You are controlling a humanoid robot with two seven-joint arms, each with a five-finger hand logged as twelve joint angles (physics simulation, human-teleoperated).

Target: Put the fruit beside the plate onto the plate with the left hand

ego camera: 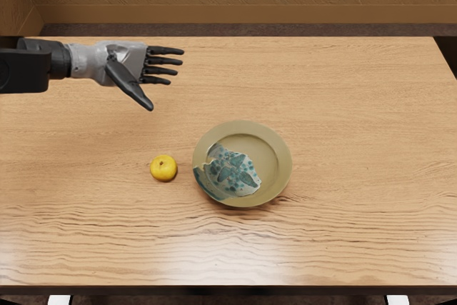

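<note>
Four items: table [357, 91], plate [278, 149], left hand [136, 68], fruit [163, 168], taken below from biggest down.
Table: wooden, wide, carrying plate and fruit near its middle; nothing between hand and fruit, so a direct approach looks possible.
Plate: olive-gold, round, flat on the table a little right of the fruit, with a blue-green patterned patch in its well; serves as the target, open on top, with a rim that looks low enough to clear with a modest lift.
Left hand: on an arm from the left edge, over the far left part of the table, well apart from fruit and plate; probably kept up and back to leave room for a descent from above.
Fingers [166, 61]: spread and straight, pointing right, thumb angled down; gripping nothing, shaped to wrap a round object.
Fruit: small, yellow, round, on the table just beside the plate's left rim, not touching it and not yet on it; only a short carry once grasped.
Right hand: not in view.
Step in hand: judged as the reach toward the fruit, grasp not yet made.
Risk: round shape, likely to roll if nudged by a fingertip before closing.
</note>
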